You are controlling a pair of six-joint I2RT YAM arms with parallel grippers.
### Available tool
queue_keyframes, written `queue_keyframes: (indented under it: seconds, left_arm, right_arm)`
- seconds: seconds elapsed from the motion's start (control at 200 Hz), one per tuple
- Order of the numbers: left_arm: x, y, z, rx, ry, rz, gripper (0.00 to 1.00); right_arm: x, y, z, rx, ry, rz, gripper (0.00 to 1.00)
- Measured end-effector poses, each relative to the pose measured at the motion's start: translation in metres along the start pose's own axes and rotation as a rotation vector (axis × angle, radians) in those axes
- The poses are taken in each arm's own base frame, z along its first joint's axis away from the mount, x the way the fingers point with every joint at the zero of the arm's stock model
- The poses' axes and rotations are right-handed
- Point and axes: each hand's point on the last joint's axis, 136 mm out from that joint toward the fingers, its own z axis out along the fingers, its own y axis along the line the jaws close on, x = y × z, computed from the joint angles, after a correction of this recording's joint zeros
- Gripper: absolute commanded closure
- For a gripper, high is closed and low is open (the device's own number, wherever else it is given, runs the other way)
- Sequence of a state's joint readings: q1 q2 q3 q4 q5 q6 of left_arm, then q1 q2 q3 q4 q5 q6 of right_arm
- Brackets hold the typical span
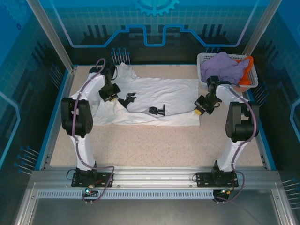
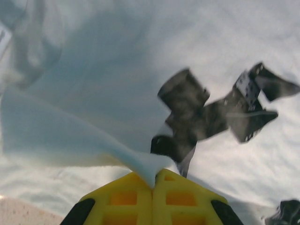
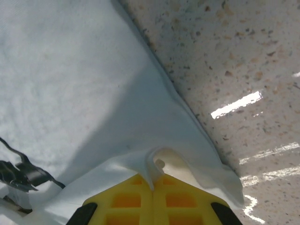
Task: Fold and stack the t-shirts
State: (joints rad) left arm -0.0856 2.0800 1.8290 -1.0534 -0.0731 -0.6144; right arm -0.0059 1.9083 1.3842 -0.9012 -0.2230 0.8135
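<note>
The white t-shirt (image 1: 159, 101) with small black printed marks (image 1: 157, 110) lies spread across the middle of the table. My left gripper (image 1: 111, 96) is shut on a pinch of its cloth (image 2: 140, 161) at the shirt's left part, beside a black print (image 2: 206, 112). My right gripper (image 1: 200, 109) is shut on the shirt's right edge (image 3: 154, 164), which curls up between the yellow fingers (image 3: 126, 199). A lavender t-shirt (image 1: 225, 65) and an orange one (image 1: 247, 65) sit in the basket at the back right.
The white lattice basket (image 1: 205, 58) stands in the back right corner, close behind my right arm. Bare speckled tabletop (image 1: 154, 145) stretches in front of the shirt. The blue frame rail (image 1: 47, 136) borders the table.
</note>
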Motion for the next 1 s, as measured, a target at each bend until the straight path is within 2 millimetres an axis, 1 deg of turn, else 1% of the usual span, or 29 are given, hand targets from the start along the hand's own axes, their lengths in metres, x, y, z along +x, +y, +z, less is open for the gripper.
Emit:
queue_keyframes:
  seconds: [0.015,0.045,0.075,0.09,0.105,0.135,0.145,0.175,0.2,0.215,0.235,0.245,0.265,0.28,0.31,0.335,0.405,0.455,0.49,0.555,0.62,0.645,0.675,0.725,0.79,0.83,0.88,0.93,0.995]
  left_arm:
    - [-0.003,-0.001,0.001,0.0,0.0,0.002,0.96]
    - [-0.01,-0.004,0.005,-0.001,-0.002,0.006,1.0]
    - [-0.015,-0.006,0.008,-0.001,-0.003,0.008,0.99]
    - [-0.018,-0.007,0.009,0.0,-0.003,0.008,0.95]
    - [-0.021,-0.008,0.011,-0.001,-0.004,0.008,0.87]
    - [-0.025,-0.009,0.014,-0.001,-0.005,0.014,0.67]
    - [-0.026,-0.01,0.014,-0.001,-0.004,0.014,0.64]
    - [-0.029,-0.01,0.016,-0.003,-0.004,0.017,0.63]
    - [-0.03,-0.01,0.017,-0.004,-0.001,0.015,0.64]
    - [-0.031,-0.01,0.018,-0.007,0.001,0.014,0.62]
    - [-0.032,-0.01,0.017,-0.008,0.0,0.015,0.57]
    - [-0.033,-0.01,0.017,-0.007,-0.001,0.015,0.52]
    - [-0.035,-0.01,0.015,-0.007,-0.002,0.019,0.44]
    - [-0.036,-0.01,0.014,-0.007,-0.007,0.02,0.41]
    - [-0.038,-0.009,0.012,-0.012,-0.012,0.025,0.38]
    - [-0.04,-0.008,0.01,-0.015,-0.019,0.028,0.37]
    - [-0.044,-0.003,0.001,-0.019,-0.041,0.032,0.3]
    - [-0.044,0.002,-0.006,-0.023,-0.059,0.025,0.3]
    - [-0.042,0.008,-0.014,-0.026,-0.069,0.021,0.32]
    - [-0.034,0.02,-0.031,-0.016,-0.088,0.014,0.42]
    - [-0.02,0.029,-0.049,0.013,-0.11,0.005,0.52]
    - [-0.011,0.033,-0.056,0.032,-0.113,-0.007,0.55]
    - [-0.001,0.036,-0.061,0.056,-0.116,-0.019,0.59]
    - [0.015,0.043,-0.064,0.086,-0.11,-0.025,0.64]
    - [0.039,0.051,-0.055,0.116,-0.072,-0.047,0.67]
    - [0.052,0.055,-0.043,0.12,-0.032,-0.059,0.67]
    - [0.064,0.058,-0.023,0.118,0.022,-0.075,0.68]
    - [0.072,0.06,-0.004,0.105,0.067,-0.078,0.68]
    - [0.072,0.06,0.017,0.087,0.099,-0.079,0.68]
  right_arm:
    - [0.0,0.0,0.001,0.0,0.002,0.004,0.98]
    - [-0.001,0.0,0.002,0.001,0.005,0.013,0.97]
    - [-0.002,0.0,0.003,0.004,0.007,0.02,0.96]
    - [-0.002,0.0,0.003,0.006,0.009,0.024,0.96]
    - [-0.003,0.0,0.004,0.006,0.01,0.03,0.95]
    - [-0.004,0.0,0.005,0.007,0.012,0.038,0.91]
    - [-0.004,0.0,0.005,0.008,0.012,0.04,0.89]
    - [-0.005,-0.001,0.006,0.011,0.016,0.052,0.81]
    - [-0.005,-0.002,0.007,0.013,0.018,0.064,0.78]
    - [-0.005,-0.003,0.007,0.014,0.019,0.066,0.76]
    - [-0.007,-0.004,0.007,0.015,0.019,0.082,0.72]
    - [-0.007,-0.005,0.007,0.015,0.019,0.079,0.7]
    - [-0.008,-0.006,0.007,0.015,0.017,0.091,0.63]
    - [-0.009,-0.007,0.007,0.016,0.017,0.096,0.58]
    - [-0.011,-0.009,0.005,0.015,0.014,0.108,0.47]
    - [-0.013,-0.01,0.004,0.016,0.007,0.118,0.4]
    - [-0.018,-0.015,-0.002,0.014,-0.008,0.132,0.36]
    - [-0.02,-0.017,-0.007,0.014,-0.023,0.132,0.35]
    - [-0.022,-0.018,-0.013,0.013,-0.043,0.129,0.36]
    - [-0.02,-0.018,-0.026,-0.002,-0.084,0.107,0.4]
    - [-0.012,-0.014,-0.039,-0.026,-0.125,0.063,0.43]
    - [-0.006,-0.011,-0.045,-0.036,-0.138,0.037,0.46]
    - [0.001,-0.006,-0.051,-0.045,-0.153,0.002,0.5]
    - [0.012,0.003,-0.056,-0.057,-0.178,-0.051,0.56]
    - [0.027,0.016,-0.055,-0.08,-0.195,-0.132,0.61]
    - [0.039,0.021,-0.049,-0.086,-0.188,-0.176,0.63]
    - [0.05,0.026,-0.039,-0.088,-0.17,-0.214,0.65]
    - [0.057,0.029,-0.029,-0.079,-0.147,-0.233,0.67]
    - [0.058,0.03,-0.013,-0.062,-0.116,-0.239,0.67]
